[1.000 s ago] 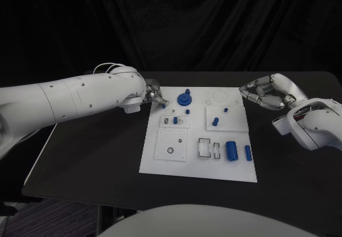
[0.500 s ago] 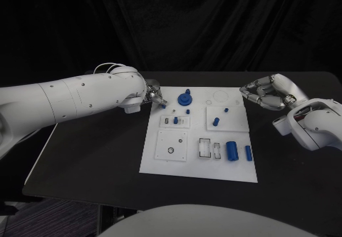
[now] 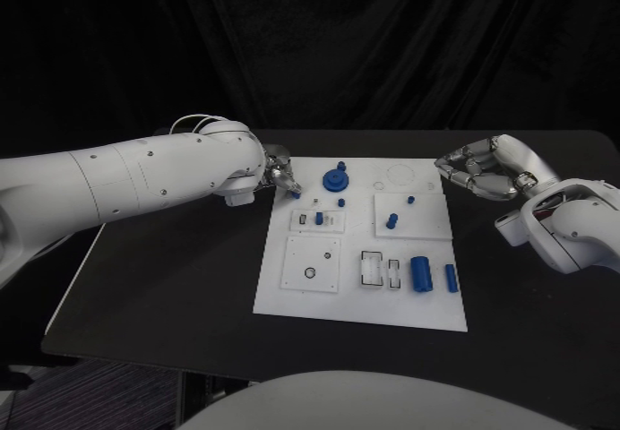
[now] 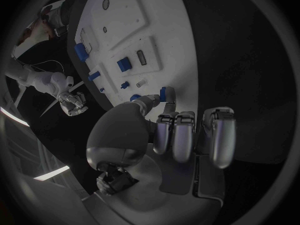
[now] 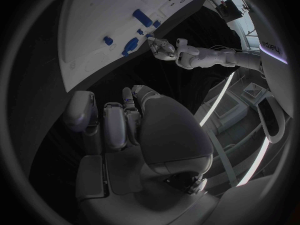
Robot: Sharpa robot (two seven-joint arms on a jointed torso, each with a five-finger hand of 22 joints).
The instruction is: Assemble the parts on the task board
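- At the near end of the task board [image 3: 278,300], you find two blue cylinders lying side by side toward 5 o'clock: a thick cylinder [image 3: 418,273] and a thinner one [image 3: 450,277] just beside it.
- Next to them, toward the board's centre, you see two clear rectangular inserts [image 3: 380,270], and at 7 o'clock a raised white square plate [image 3: 312,263] with a small dark ring on it.
- At mid-board you see a smaller raised plate [image 3: 315,220] carrying small parts, and at 3 o'clock another raised plate [image 3: 407,213] with two short blue pegs [image 3: 391,218].
- At the far end, near 12 o'clock, a blue round part with a knob [image 3: 335,182] stands on the board.
- Your left hand [image 3: 279,173] sits at the board's far left edge, about 10 o'clock. It pinches a small blue part [image 4: 163,93] between thumb and fingertip, low over the board's edge.
- Your right hand [image 3: 483,172] hangs just off the board's far right corner, about 2 o'clock. Its fingers are curled inward with nothing in them.
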